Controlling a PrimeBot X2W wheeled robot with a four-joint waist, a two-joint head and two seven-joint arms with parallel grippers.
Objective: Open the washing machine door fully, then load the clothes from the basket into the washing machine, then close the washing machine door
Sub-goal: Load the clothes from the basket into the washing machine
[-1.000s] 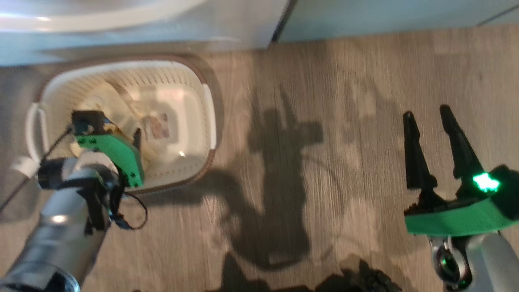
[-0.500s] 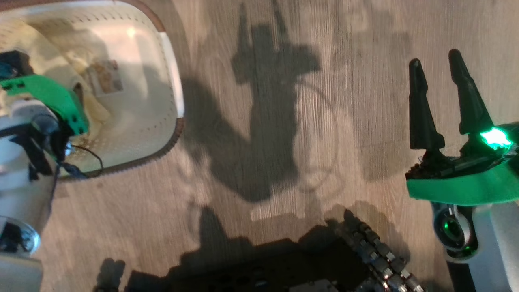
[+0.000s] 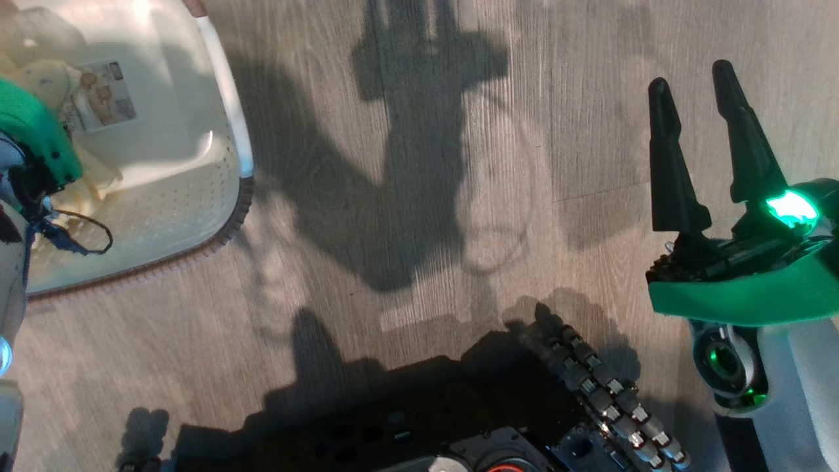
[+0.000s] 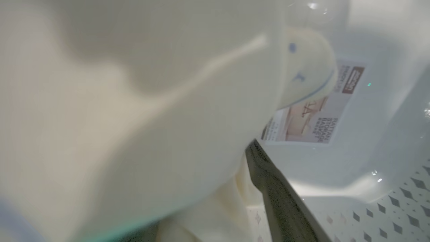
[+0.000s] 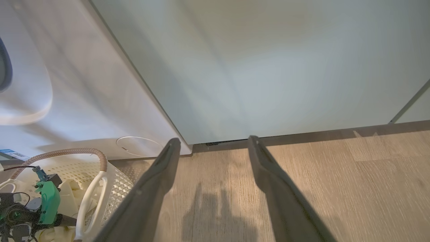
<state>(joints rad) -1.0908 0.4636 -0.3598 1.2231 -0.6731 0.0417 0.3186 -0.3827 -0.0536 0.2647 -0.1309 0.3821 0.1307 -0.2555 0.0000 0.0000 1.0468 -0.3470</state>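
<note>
Left tool (image 5: 62, 219) is reaching down inside the basket (image 3: 187, 196), jaws standing wide, one dark finger (image 4: 275, 201) showing beside the clothes (image 3: 40, 80). Pale yellow cloth is draping right across the left wrist view and hiding the other finger; nothing looks pinched. One small blue-trimmed garment is lying over the corner of the label (image 3: 99, 98) on the basket's base. Right tool (image 3: 691, 98) is hanging spread and empty over the wood floor (image 3: 196, 341), well apart from the basket. The basket is sitting on the floor just in front of the washing machine (image 5: 84, 84), near its round flap (image 5: 137, 145). A pale green panel (image 5: 252, 67) is standing beside the machine.
</note>
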